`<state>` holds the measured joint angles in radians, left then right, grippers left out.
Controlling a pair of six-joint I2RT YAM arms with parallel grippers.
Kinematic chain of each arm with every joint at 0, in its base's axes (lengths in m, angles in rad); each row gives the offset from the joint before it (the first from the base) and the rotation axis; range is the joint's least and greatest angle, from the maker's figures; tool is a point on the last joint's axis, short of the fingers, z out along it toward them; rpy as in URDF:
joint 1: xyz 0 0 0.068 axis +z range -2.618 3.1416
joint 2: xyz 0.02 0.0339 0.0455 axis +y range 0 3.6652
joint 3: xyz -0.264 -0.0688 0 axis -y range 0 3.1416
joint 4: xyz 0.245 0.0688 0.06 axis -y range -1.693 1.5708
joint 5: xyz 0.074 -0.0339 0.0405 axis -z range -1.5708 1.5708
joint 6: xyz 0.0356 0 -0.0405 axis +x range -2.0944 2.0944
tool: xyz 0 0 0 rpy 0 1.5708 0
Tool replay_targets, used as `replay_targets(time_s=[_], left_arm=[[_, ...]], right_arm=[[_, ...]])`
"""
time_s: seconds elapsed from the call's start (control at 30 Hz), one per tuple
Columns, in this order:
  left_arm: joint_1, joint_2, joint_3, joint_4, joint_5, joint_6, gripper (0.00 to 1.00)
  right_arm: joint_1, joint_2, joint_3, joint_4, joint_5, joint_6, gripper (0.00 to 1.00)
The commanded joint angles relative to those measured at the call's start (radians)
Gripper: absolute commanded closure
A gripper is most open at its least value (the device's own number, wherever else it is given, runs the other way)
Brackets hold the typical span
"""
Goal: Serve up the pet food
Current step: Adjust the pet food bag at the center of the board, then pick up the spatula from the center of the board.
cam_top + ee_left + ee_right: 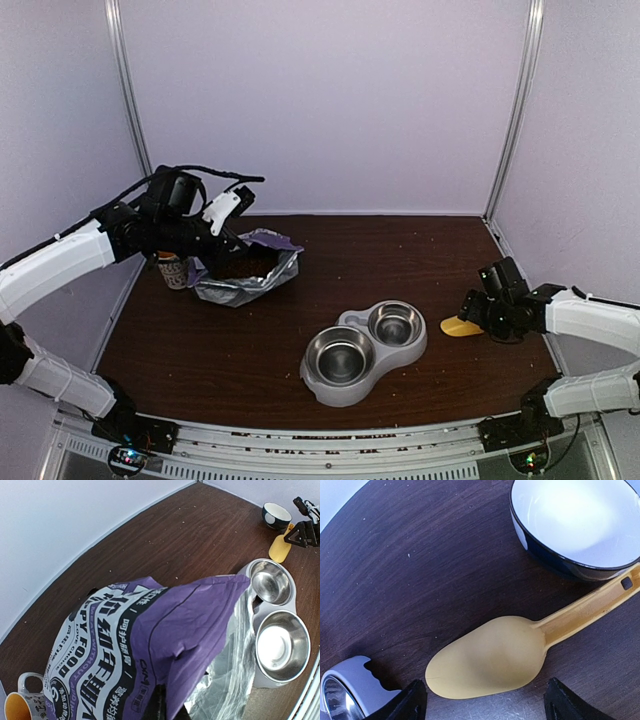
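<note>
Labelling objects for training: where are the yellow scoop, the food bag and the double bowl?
yellow scoop (490, 660), right wrist view, its spoon end.
food bag (150, 645), left wrist view, purple front.
double bowl (330, 393), top view, near grey wall.

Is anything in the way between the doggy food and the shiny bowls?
Nothing visible. The pet food sits inside the open bag, and no object stands on the table between it and the double bowl.

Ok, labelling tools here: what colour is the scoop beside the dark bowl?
The scoop is plain yellow, clearest in the right wrist view.
</note>
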<state>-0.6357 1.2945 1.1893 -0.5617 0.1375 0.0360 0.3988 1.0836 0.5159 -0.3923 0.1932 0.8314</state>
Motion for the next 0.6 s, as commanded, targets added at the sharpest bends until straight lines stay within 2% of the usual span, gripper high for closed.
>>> replay_targets(time_s=[0.0, 0.13, 0.57], left_arm=[[-0.015, -0.021, 0.014, -0.009, -0.013, 0.005, 1.0], [-0.016, -0.028, 0.011, -0.009, -0.019, 0.007, 1.0], [-0.023, -0.027, 0.009, -0.009, -0.016, 0.01, 1.0]], right_arm=[[-0.005, 0.016, 0.021, 0.007, 0.042, -0.031, 0.19], [-0.008, 0.038, 0.033, -0.019, 0.075, -0.058, 0.18], [-0.065, 0.139, 0.094, 0.056, 0.044, -0.193, 0.17]])
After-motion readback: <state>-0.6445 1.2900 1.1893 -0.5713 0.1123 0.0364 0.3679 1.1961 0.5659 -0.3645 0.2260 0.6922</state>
